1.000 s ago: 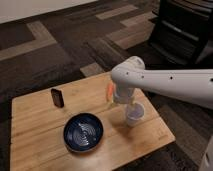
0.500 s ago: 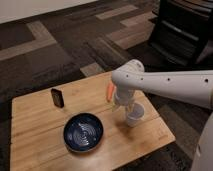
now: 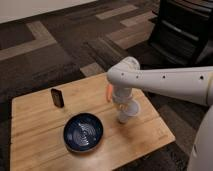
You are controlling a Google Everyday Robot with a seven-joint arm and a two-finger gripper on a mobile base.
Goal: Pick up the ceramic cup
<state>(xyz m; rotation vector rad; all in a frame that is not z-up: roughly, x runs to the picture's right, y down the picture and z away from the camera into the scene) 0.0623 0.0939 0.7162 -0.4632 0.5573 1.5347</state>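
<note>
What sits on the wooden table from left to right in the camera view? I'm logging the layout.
Small dark upright object → dark blue bowl → ceramic cup, with the claw right at it, on the wooden table.

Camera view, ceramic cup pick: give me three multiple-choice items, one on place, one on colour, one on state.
1. Where is the ceramic cup relative to the bowl?
A. To its right
B. Inside it
C. To its left

2. What colour is the bowl?
A. Red
B. Dark blue
C. Yellow

3. How does the small dark object on the wooden table stand?
A. Lying flat
B. Upright
C. Leaning on the bowl

Key: 1 A, the cup sits right of the bowl, directly under the gripper. 2 B, the bowl is dark blue with paler rings. 3 B, the object stands on end, apart from the bowl.
</note>
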